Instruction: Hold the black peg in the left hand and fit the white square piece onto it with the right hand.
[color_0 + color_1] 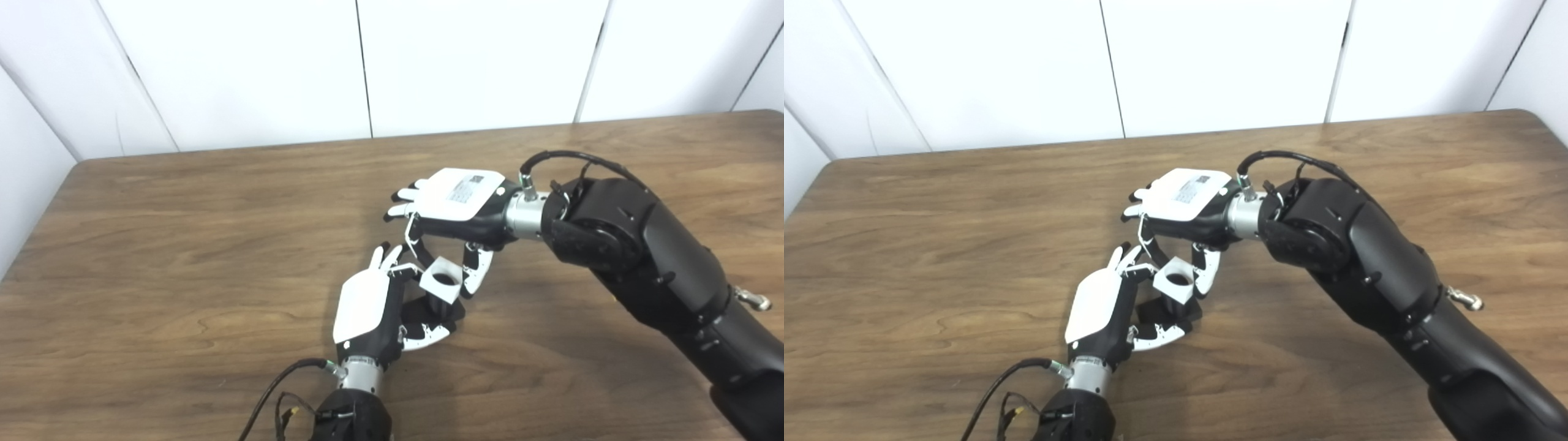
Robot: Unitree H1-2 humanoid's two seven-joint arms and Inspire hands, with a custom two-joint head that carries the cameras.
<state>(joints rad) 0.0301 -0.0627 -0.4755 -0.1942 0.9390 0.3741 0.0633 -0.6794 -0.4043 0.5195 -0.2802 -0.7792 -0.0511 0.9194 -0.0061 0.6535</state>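
My left hand [380, 309] comes up from the bottom edge, palm turned right, shut on the black peg [442, 305], whose dark body shows between thumb and fingers. The white square piece [442, 279] with its round hole sits directly on top of the peg, tilted a little; the hole looks dark inside. My right hand [456, 205] reaches in from the right, palm down, pinching the white piece between its thumb and a fingertip. The same pairing shows in the right eye view: white piece [1176, 280] over the peg [1176, 306]. How deep the peg sits in the hole is hidden.
The wooden table [184, 245] stretches left and back to white wall panels [245, 67]. My right forearm [661, 269] crosses the right side of the table. A black cable [275, 386] loops by the left wrist.
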